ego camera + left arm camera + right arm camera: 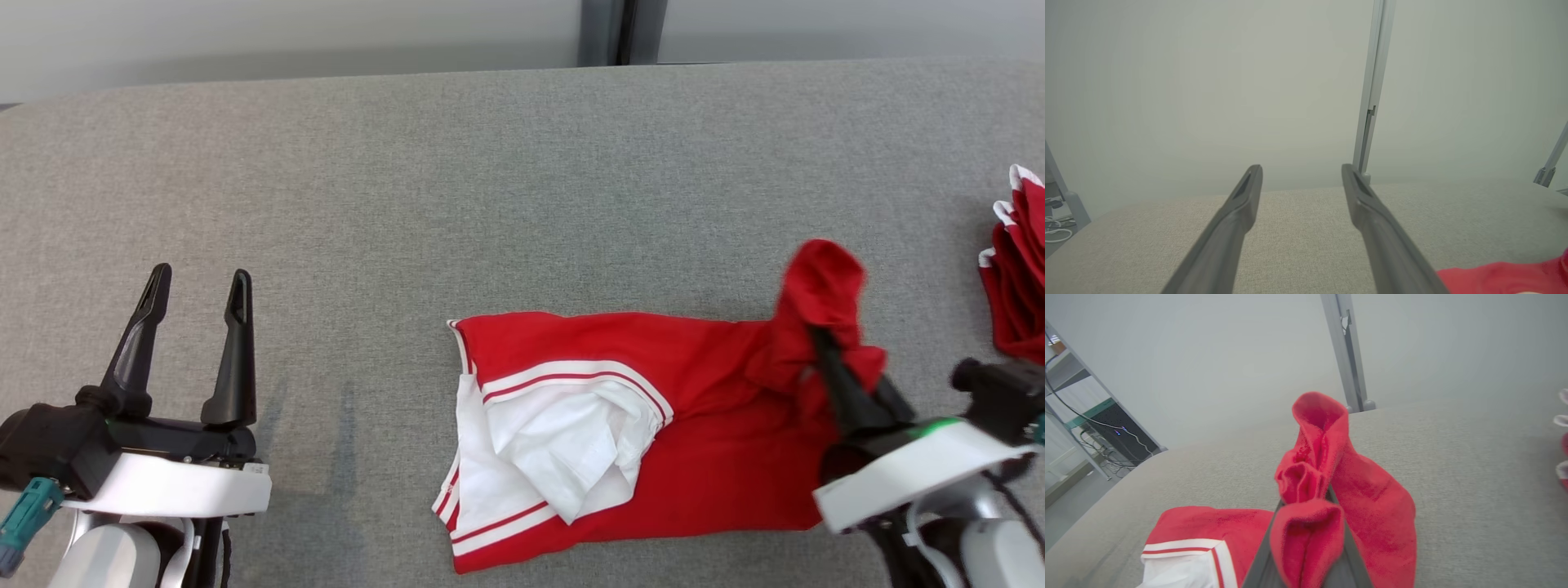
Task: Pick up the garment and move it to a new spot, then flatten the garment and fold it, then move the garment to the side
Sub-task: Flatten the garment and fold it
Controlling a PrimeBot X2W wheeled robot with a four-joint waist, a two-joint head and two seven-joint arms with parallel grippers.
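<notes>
Red garment (pixel 702 457) in right gripper (pixel 819 341)

light was even, soft | faint shadow fell beside my dark two-fingered left claw (pixel 201 273) | wrist views looked hazy

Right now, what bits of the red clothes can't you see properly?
- Head view: the tips of the right gripper are buried in a bunched-up part of the red garment.
- Head view: the red pile is cut off by the right edge, so I cannot tell what it is.
- Left wrist view: only a corner of the garment shows, cut off by the bottom edge.
</notes>
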